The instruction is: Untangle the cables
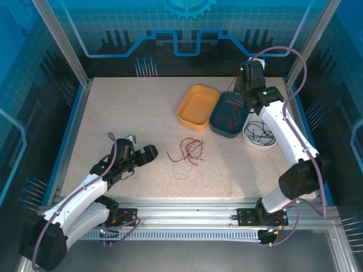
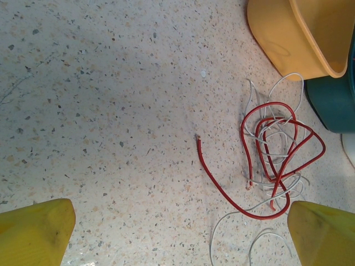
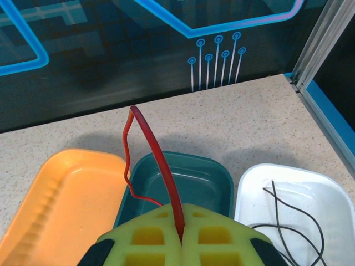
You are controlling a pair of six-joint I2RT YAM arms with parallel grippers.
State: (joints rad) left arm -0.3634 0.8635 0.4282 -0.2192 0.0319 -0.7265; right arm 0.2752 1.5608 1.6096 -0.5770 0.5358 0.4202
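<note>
overhead, left wrist and right wrist views of a two-arm cable-sorting bench. a loose tangle of cables (image 1: 188, 152) (image 2: 277, 160), red and white strands looped through one another, lies near the middle of the speckled table (image 1: 130, 107), in front of the trays. the left gripper (image 1: 139, 156) (image 2: 177, 233) sits low over the table just left of the tangle, jaws spread wide and released, with nothing between its yellow fingertips (image 2: 39, 230); the nearest strands lie close to the right-hand tip. the right gripper (image 1: 241, 90) (image 3: 182, 235) hangs at the far right above the teal tray (image 1: 218, 126) (image 3: 205, 177), jaws clenched on a single red cable (image 3: 161, 166) that arches up from between the pads and trails down into that tray. the orange tray (image 1: 197, 106) (image 3: 55, 199) stands to the left of the teal one, touching it. the white tray (image 1: 249, 139) (image 3: 310, 188) on the right contains black cables (image 1: 261, 131) (image 3: 294, 216).
</note>
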